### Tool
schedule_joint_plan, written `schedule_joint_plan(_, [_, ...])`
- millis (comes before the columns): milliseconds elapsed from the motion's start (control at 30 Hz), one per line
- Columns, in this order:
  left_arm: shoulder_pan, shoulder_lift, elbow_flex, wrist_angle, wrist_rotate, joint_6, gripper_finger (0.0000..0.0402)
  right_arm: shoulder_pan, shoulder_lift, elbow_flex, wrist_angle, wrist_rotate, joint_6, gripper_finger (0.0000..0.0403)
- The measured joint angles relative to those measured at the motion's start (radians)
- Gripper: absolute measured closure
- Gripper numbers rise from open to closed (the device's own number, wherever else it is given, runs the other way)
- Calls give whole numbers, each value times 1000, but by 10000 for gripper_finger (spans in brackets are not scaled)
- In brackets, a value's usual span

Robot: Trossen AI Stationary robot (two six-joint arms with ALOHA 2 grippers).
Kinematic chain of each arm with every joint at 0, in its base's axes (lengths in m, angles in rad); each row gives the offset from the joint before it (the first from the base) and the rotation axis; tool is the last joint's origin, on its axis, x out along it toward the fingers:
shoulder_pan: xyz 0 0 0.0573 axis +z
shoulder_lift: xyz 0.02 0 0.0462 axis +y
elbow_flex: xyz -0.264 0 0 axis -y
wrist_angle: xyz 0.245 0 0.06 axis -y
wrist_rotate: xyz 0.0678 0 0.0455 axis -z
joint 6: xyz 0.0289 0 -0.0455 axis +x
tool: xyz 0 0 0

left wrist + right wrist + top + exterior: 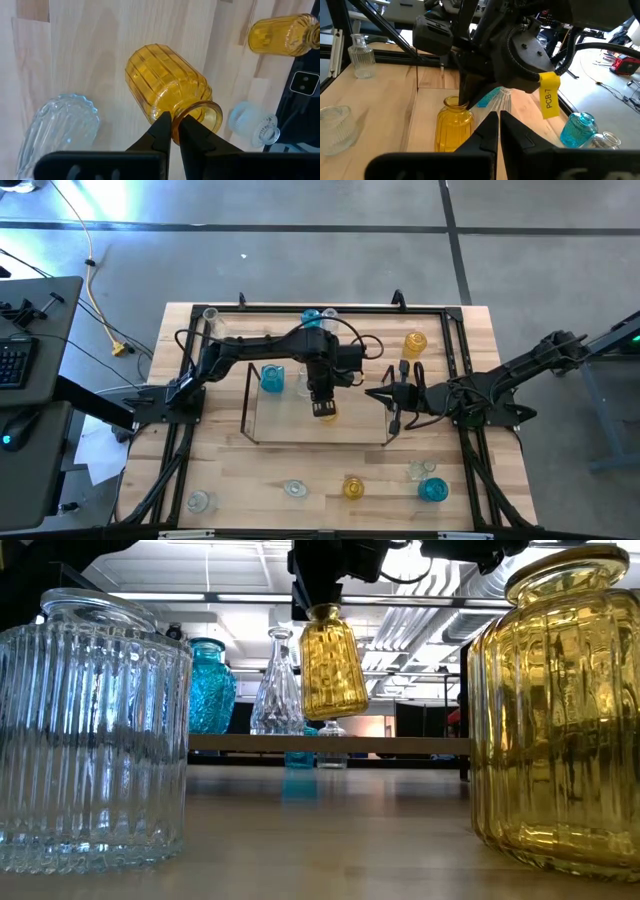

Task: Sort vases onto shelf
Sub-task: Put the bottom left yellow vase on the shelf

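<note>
An amber vase [165,82] is pinched at its rim by the left end effector [172,127] above the shelf [350,430]. It should be lowered upright and freed only once seated. The right end effector [385,397], clenched empty, waits beside the shelf.

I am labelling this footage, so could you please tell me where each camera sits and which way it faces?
High view: overhead, straight down on shelf; both arms show.
Low view: table height, level; left end effector holds the yellow vase aloft.
Left wrist view: along its fingers pinching the vase's rim.
Right wrist view: past its shut right end effector toward the left arm.
All four share that vase.
</note>
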Motion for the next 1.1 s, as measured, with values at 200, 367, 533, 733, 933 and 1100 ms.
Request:
schedule_joint_plan(200, [0,17,-2,10,-1,-4,391,0,0,0,0,0,0,403])
schedule_joint_plan(367, [0,32,-1,12,0,-5,389,0,0,0,0,0,0,403])
schedule_joint_plan(533, [0,40,-1,18,1,-5,369,0,0,0,-4,0,0,403])
schedule_joint_plan(733, [-1,39,0,21,2,-5,332,0,0,0,-4,0,0,403])
schedule_joint_plan(933, [-1,39,0,17,2,3,300,0,0,0,-4,0,0,403])
schedule_joint_plan(1100, [-12,36,19,17,-1,37,293,0,0,0,-4,0,0,403])
